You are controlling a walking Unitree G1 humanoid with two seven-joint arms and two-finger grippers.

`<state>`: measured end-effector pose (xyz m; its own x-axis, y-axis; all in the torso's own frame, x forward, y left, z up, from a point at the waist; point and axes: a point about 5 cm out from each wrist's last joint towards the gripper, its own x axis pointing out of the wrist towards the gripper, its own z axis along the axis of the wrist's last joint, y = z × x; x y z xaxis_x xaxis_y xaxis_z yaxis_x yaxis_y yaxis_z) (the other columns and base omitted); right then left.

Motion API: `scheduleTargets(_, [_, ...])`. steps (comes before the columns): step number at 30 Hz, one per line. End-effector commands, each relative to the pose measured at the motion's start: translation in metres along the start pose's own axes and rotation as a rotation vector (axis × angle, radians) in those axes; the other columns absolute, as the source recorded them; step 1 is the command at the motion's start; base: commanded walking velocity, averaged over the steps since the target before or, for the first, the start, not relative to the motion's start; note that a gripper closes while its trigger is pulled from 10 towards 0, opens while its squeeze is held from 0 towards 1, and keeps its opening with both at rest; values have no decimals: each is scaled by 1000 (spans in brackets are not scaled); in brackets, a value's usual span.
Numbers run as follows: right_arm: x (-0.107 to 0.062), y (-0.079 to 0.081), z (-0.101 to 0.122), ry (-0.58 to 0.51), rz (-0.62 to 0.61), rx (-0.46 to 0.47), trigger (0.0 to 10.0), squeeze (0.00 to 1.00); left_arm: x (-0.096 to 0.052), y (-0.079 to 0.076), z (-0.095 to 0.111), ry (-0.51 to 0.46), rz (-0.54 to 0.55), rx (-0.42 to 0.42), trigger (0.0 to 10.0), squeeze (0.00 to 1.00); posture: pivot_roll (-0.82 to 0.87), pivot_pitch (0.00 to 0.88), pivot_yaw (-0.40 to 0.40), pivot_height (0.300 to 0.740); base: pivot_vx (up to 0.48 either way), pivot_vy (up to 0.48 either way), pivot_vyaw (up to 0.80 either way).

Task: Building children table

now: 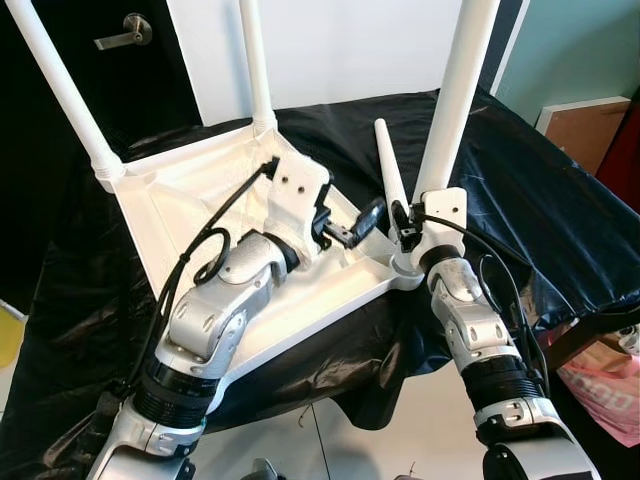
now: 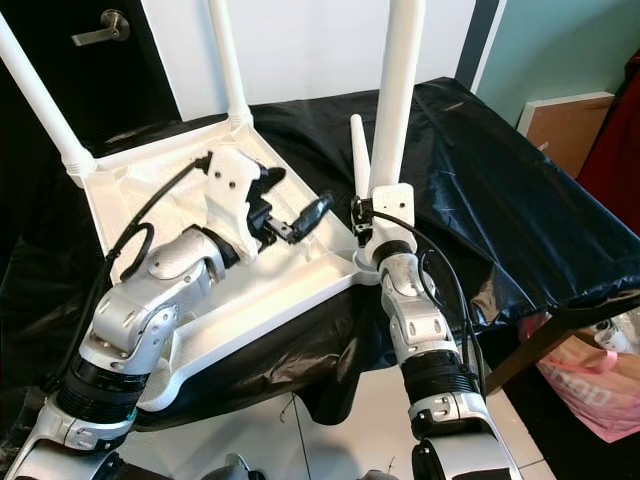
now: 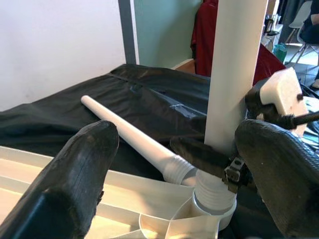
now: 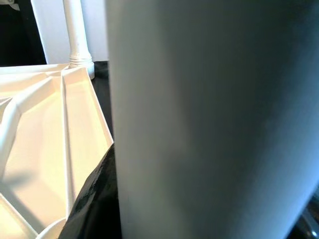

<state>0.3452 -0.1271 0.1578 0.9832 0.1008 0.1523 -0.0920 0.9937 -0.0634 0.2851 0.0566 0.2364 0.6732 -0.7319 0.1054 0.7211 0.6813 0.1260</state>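
Clamping the upright leg (image 1: 462, 90), right claw (image 1: 408, 222); left claw (image 1: 352, 228) gapes just beside

Inverted tabletop (image 1: 200, 200) lies on the surface (image 1: 560, 200); upright legs at 10, 12 and 3 o'clock (image 1: 460, 90); loose leg (image 1: 390, 165) behind the last.

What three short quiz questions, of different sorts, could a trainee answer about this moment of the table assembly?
1. True or false: the white tabletop lies upside down on the black cover.
2. How many legs stand upright in corner sockets? A) one B) three C) four
3. Which gripper grasps the near upright leg?

Key:
1. True.
2. B; a fourth, loose leg lies on the cover.
3. The right gripper; the left gripper is open beside it.
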Motion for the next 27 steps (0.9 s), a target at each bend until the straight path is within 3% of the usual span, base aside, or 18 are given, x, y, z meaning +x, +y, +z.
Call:
scheduleTargets(1, [0,-2,-4,5,-2,5,10000,0,-5,-19,-8,45,-223,-6,10000,0,-35,30,9,740,0,0,0])
scheduleTargets(11, [4,-2,-9,28,7,-3,10000,0,-13,-36,-27,148,-341,21,10000,0,-49,28,26,740,0,0,0])
scheduleTargets(27, [-6,-3,-30,62,24,-9,10000,0,-13,-41,-29,170,-360,33,10000,0,-68,33,21,740,0,0,0])
